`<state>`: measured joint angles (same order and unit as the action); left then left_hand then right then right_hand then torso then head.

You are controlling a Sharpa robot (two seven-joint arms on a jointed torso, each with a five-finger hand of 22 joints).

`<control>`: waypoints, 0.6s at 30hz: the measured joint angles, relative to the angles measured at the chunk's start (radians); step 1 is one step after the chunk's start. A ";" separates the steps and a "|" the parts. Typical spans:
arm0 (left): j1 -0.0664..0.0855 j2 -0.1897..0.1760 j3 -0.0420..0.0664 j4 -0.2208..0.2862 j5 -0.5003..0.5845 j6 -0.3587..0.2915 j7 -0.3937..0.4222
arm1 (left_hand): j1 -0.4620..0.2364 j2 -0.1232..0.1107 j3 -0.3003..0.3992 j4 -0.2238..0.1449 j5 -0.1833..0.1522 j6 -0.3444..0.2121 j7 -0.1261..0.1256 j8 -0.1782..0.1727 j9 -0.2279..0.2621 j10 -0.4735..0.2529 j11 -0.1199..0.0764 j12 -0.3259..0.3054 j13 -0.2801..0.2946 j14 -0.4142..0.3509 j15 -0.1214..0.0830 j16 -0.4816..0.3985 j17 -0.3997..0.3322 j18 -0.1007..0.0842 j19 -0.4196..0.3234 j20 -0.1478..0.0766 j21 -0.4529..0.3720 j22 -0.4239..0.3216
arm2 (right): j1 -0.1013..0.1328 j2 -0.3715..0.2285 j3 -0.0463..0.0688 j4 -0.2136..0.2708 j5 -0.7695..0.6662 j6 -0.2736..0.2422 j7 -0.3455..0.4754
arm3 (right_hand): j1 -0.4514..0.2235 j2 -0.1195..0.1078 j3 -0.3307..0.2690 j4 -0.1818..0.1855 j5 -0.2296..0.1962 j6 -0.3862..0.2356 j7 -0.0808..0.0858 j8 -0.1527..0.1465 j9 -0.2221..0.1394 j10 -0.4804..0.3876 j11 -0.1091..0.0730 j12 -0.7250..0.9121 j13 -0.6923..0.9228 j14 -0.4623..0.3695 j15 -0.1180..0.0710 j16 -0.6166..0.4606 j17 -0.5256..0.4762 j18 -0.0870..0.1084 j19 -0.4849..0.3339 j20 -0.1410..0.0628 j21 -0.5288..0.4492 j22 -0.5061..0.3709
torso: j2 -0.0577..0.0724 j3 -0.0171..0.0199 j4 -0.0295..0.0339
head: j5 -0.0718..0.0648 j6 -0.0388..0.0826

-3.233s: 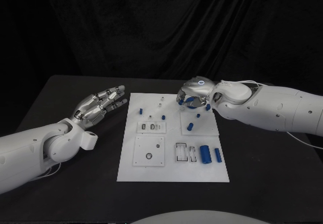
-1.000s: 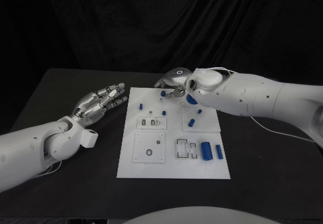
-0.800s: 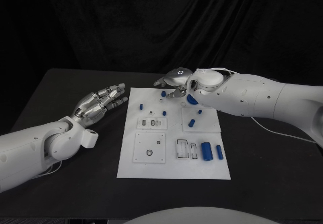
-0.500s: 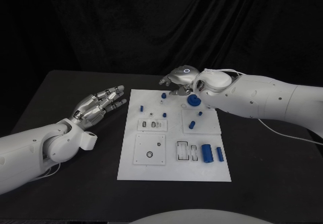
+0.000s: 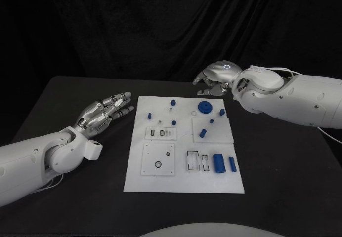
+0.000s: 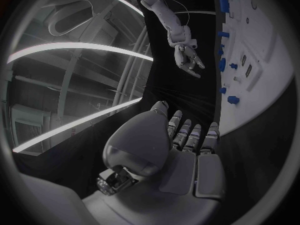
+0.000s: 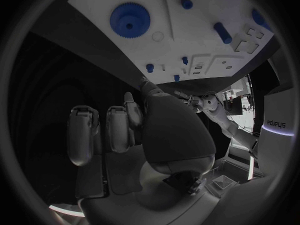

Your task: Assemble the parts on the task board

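Round blue toothed gear [image 5: 205, 106] sits on white task board [image 5: 184, 182]; several blue pegs loose. Your right hand [image 5: 214, 82] curled, empty; left hand [image 5: 106, 111] spread, empty.

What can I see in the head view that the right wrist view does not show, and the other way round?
Head view alone: the thinner of the two blue cylinders lying at the near right of the task board, and the right hand from outside, raised beyond the board's far edge. Right wrist view alone: that hand's palm, with nothing in it. Both: the blue gear on the board, small blue pegs, and the left hand, fingers apart.
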<state>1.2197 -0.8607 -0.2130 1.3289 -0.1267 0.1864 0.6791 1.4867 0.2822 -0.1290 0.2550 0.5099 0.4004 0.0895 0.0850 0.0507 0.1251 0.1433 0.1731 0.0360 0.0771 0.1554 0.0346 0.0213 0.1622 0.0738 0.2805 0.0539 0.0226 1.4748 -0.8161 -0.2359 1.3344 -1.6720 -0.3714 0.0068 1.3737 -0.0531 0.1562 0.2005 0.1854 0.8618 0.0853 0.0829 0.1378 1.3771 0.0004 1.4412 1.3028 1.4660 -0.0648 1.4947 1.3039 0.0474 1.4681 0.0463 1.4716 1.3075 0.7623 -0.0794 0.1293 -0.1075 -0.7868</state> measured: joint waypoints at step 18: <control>-0.014 0.002 0.000 -0.002 0.000 0.003 0.000 | 0.000 0.000 0.000 0.000 0.000 0.000 0.000 0.000 0.000 -0.004 0.003 0.000 0.000 0.000 0.000 0.000 0.000 0.000 0.000 0.000 0.000 0.000 | -0.068 -0.024 -0.006 -0.009 0.061 0.096 -0.060 | -0.069 0.008 -0.034 0.024 -0.005 0.056 0.019 -0.004 0.033 0.085 0.014 0.127 0.005 0.003 0.017 0.073 0.004 -0.017 -0.001 0.015 0.047 0.000 | -0.001 -0.0051 -0.0045 | 0.005 -0.013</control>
<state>1.2060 -0.8588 -0.2131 1.3267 -0.1267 0.1899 0.6791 1.4867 0.2822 -0.1290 0.2550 0.5099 0.4004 0.0895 0.0851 0.0506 0.1212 0.1465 0.1731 0.0360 0.0771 0.1554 0.0347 0.0214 0.1621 0.0738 0.2805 0.0539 0.0227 1.4072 -0.8400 -0.2424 1.3249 -1.6114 -0.2752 -0.0529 1.3049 -0.0448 0.1227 0.2247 0.1802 0.9174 0.1042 0.0784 0.1706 1.4616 0.0141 1.5683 1.3080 1.4688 -0.0480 1.5681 1.3080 0.0308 1.4670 0.0611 1.5184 1.3074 0.7611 -0.0845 0.1248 -0.1021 -0.7998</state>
